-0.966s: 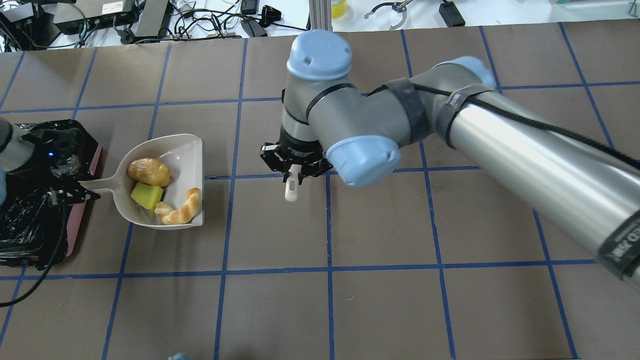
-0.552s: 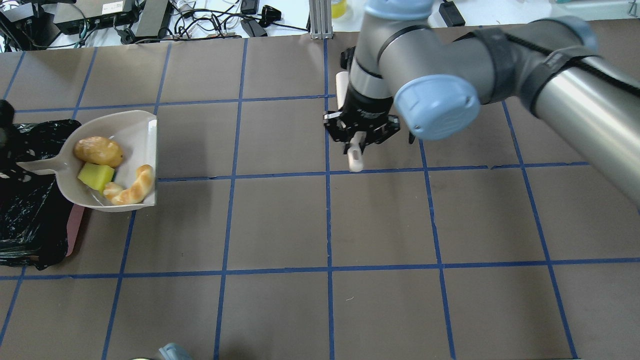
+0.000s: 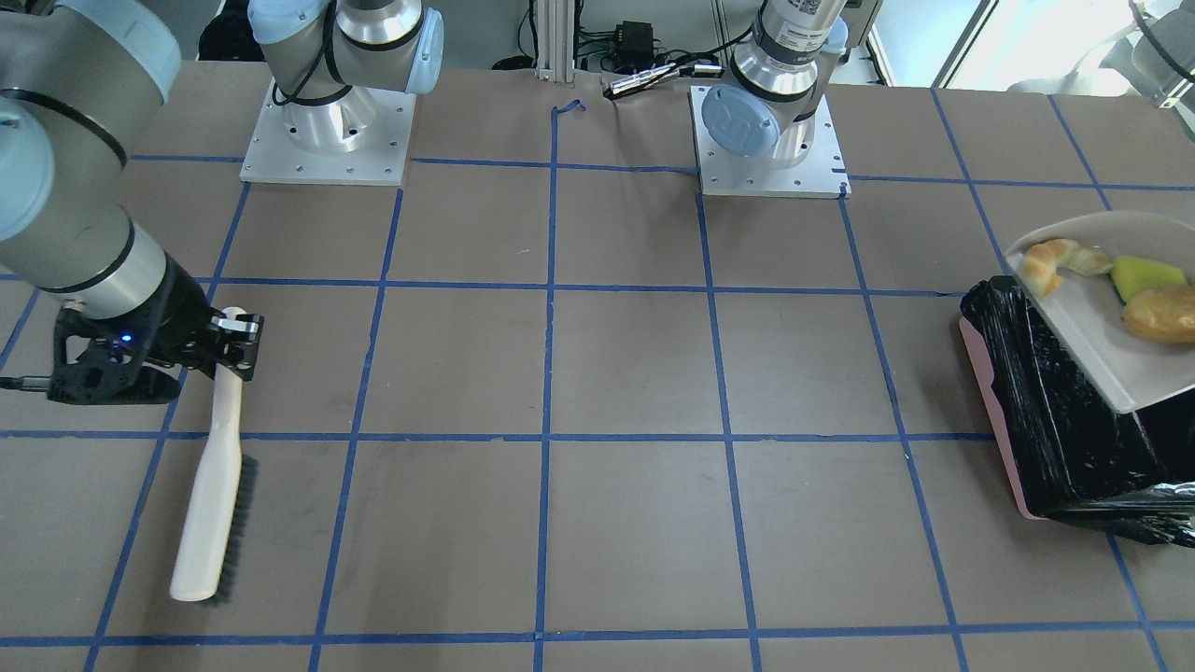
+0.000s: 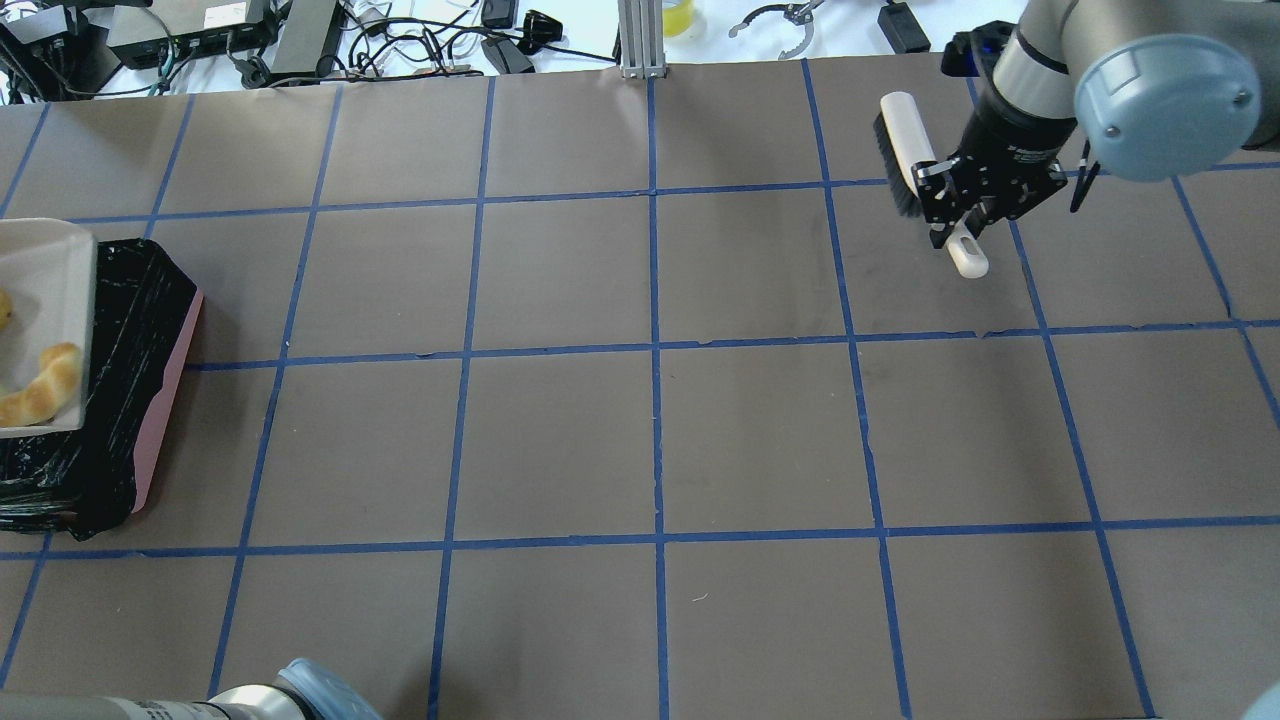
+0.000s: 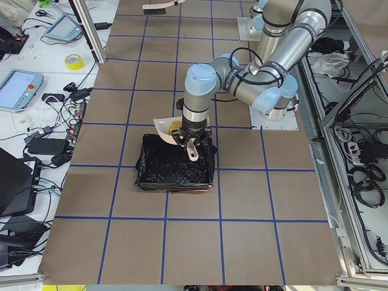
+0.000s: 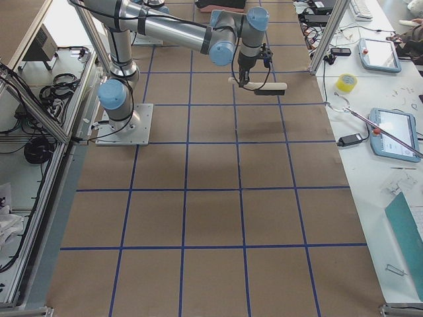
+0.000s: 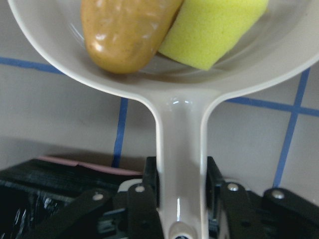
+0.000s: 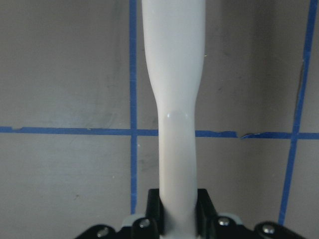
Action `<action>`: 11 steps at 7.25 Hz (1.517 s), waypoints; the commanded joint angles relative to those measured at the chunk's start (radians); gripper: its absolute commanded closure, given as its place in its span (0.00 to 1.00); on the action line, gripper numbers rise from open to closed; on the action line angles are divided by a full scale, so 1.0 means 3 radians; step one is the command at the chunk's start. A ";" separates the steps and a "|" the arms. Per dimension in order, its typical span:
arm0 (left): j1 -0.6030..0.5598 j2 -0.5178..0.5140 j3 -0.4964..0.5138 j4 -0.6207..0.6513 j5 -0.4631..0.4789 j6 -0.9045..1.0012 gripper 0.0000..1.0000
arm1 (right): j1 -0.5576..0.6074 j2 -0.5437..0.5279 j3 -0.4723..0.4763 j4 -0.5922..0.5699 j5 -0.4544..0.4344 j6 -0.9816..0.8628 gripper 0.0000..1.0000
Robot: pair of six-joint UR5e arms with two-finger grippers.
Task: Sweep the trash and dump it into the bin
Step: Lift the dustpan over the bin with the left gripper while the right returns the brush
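Note:
My left gripper (image 7: 180, 194) is shut on the handle of the beige dustpan (image 7: 179, 99) and holds it over the bin (image 3: 1055, 420), a pink container lined with a black bag. The trash lies in the pan: the potato-shaped piece (image 3: 1162, 315), the yellow-green scrap (image 3: 1148, 275) and the croissant piece (image 3: 1050, 261). In the overhead view only the pan's edge (image 4: 45, 280) and the croissant piece (image 4: 40, 395) show above the bin (image 4: 130, 400). My right gripper (image 4: 965, 215) is shut on the handle of the brush (image 4: 905, 150), held well above the table at the far right.
The brown table (image 4: 650, 430) is marked with a blue tape grid. Cables and devices (image 4: 300, 35) lie beyond its far edge. Both arm bases (image 3: 766, 140) stand at the robot's side of the table.
The left arm has carried the dustpan with the trash leftward, from the table to above the bin. The right arm has carried the brush from the table's middle to the far right.

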 commanded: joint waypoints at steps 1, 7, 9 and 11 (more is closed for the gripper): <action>0.0020 -0.0040 -0.0003 0.0760 0.0441 0.0383 1.00 | -0.0349 0.0144 0.0182 -0.0390 -0.0162 -0.0092 1.00; -0.0435 -0.0234 -0.0270 0.2200 0.1495 0.0835 1.00 | -0.0744 0.0247 0.0689 -0.1082 -0.0126 -0.0668 1.00; -0.0608 -0.0275 -0.0260 0.2470 0.1721 0.1105 1.00 | -0.0760 0.0242 0.0720 -0.1067 -0.0126 -0.0696 1.00; -0.0929 -0.0230 -0.0244 0.2630 0.1098 0.0883 1.00 | -0.0800 0.0237 0.0807 -0.1123 -0.0116 -0.0690 1.00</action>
